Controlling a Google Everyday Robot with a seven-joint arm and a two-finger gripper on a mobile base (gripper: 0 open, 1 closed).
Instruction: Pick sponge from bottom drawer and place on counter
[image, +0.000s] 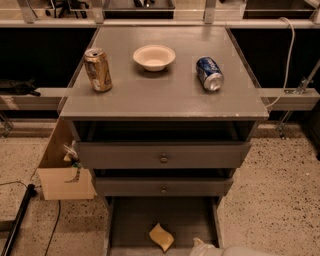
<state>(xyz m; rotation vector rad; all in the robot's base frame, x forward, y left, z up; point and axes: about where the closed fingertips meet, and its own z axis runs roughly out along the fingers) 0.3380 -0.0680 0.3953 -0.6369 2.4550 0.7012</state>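
Observation:
The pale-yellow sponge (161, 237) lies flat on the grey floor of the open bottom drawer (130, 220), near its front middle. Nothing touches it. My gripper (200, 248) shows only as a white tip at the bottom edge of the camera view, just right of the sponge and apart from it, with the white arm (240, 251) trailing off to the lower right. The counter (165, 95) is the wide grey top of the cabinet above.
On the counter stand a gold can (98, 69) at the left, a white bowl (154, 57) in the middle and a blue can (209, 73) lying at the right. Two upper drawers with knobs (163, 158) stick out slightly. A cardboard box (62, 170) sits left of the cabinet.

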